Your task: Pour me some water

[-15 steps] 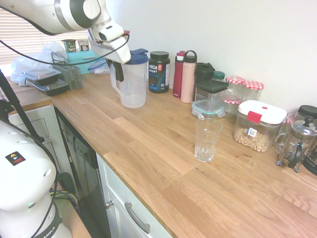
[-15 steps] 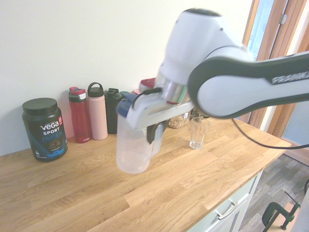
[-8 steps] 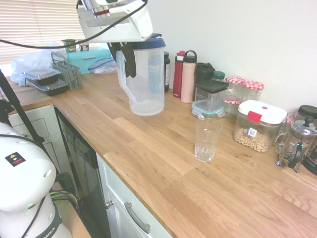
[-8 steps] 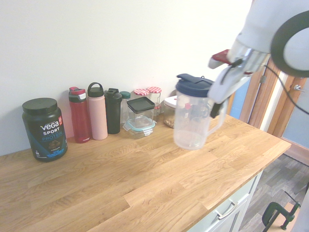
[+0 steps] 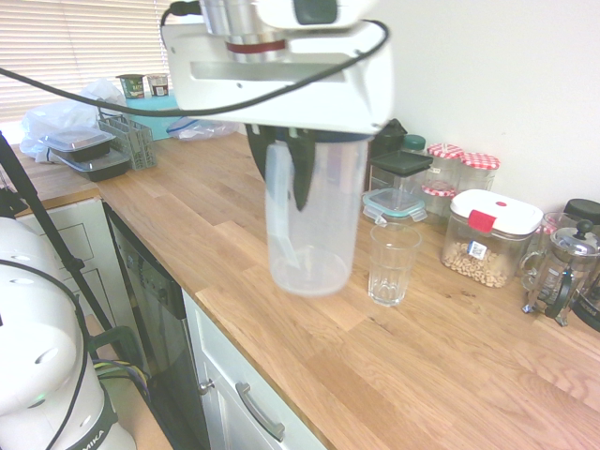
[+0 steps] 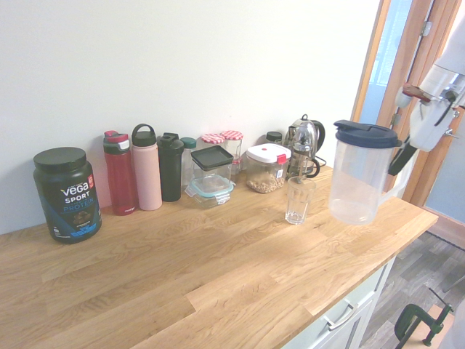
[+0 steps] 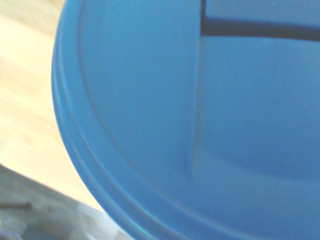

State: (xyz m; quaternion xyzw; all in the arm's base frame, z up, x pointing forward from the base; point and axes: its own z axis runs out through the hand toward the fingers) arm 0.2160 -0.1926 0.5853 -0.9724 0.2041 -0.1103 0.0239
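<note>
A home kitchen: wooden worktop (image 6: 218,269), white cabinet drawers (image 5: 248,403), food jars (image 6: 266,168), a French press (image 5: 560,267).

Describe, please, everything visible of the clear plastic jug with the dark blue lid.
The clear plastic jug with the dark blue lid has a tall, slightly tapered body and a side handle. It hangs upright above the wooden counter, touching no surface. The gripper is shut on its handle. It is near the empty drinking glass, on the side away from the bottles. I cannot tell how much water it holds. The wrist view shows mostly the lid from close by.
</note>
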